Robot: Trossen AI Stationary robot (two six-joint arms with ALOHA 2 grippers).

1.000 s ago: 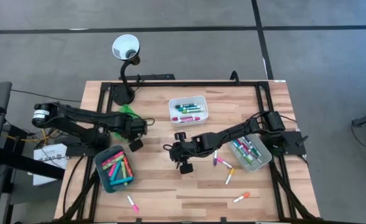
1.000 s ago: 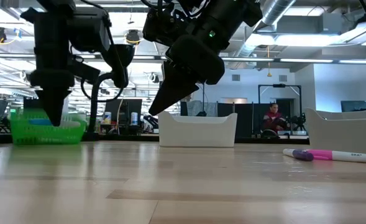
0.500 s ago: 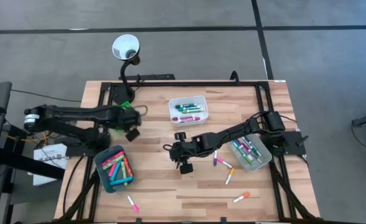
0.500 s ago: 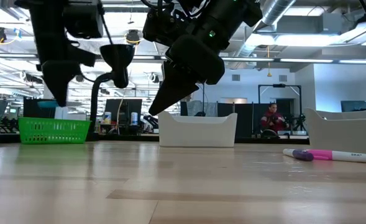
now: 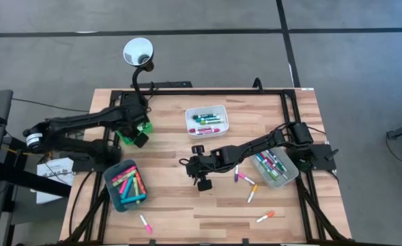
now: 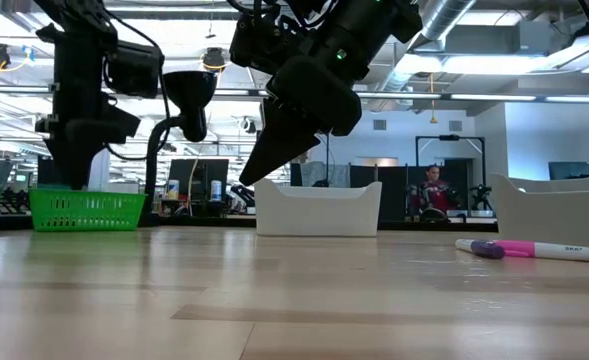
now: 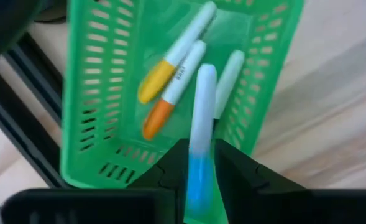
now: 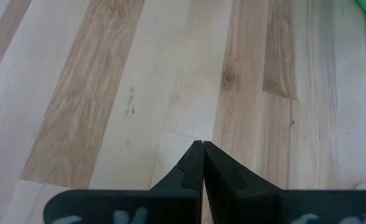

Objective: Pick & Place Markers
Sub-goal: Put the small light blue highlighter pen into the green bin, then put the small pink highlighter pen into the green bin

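The left gripper (image 7: 200, 180), pinching a blue-tipped marker (image 7: 199, 124), has swung over the green tray (image 5: 127, 132) near the far-left corner, ready to drop it, while the right gripper (image 8: 202, 155) waits mid-table, fingers together and empty.

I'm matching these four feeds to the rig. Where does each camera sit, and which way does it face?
High: overhead, straight down; both arms, green tray.
Low: table height, level across wood into the room; arms descend from above, white tray.
Left wrist: above the green tray, past left gripper shut on blue marker.
Right wrist: down at bare wood; right gripper shut.
Shared: the green tray shows in high, low, left wrist.
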